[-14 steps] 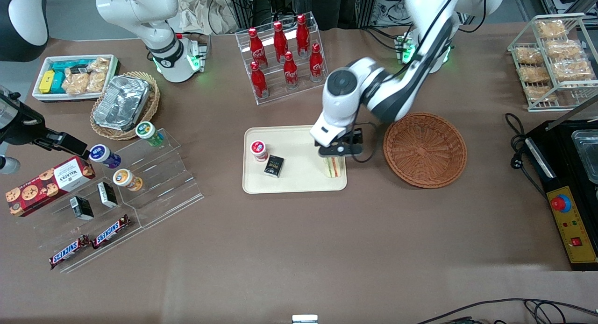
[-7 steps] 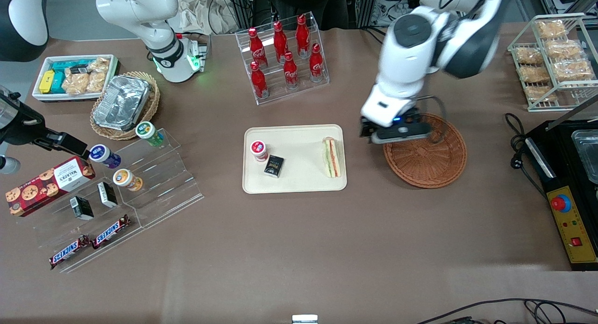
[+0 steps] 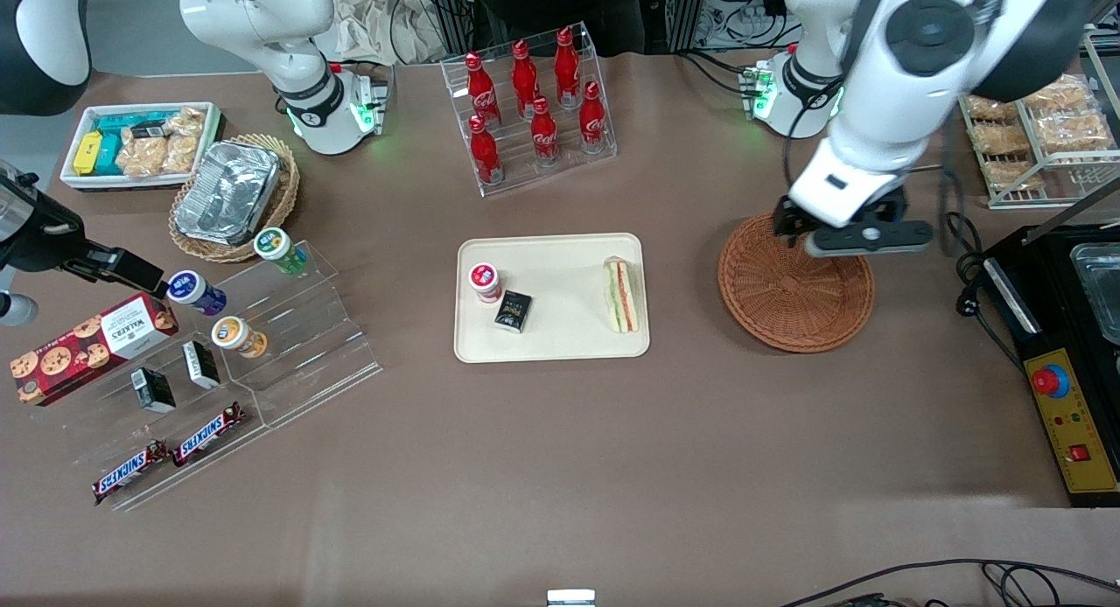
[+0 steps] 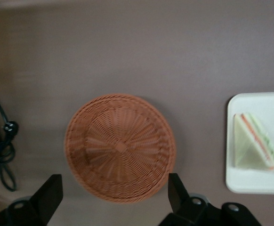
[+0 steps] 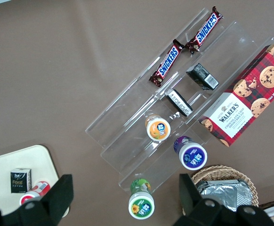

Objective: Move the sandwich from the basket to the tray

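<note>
Sandwich (image 3: pixel 622 296) stands on edge on tray (image 3: pixel 560 345), apart from empty basket (image 3: pixel 795 282); end effector (image 3: pixel 862 237) above basket rim, fingers spread wide, empty; wedge looks soft, light, crushable—best gripped gently across bread faces.

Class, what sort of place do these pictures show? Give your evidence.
Probably a robot lab staged as a snack shop: tiered clear rack of red cola bottles, triangular white-bread sandwich on cream tray, open gripper above the woven basket.
</note>
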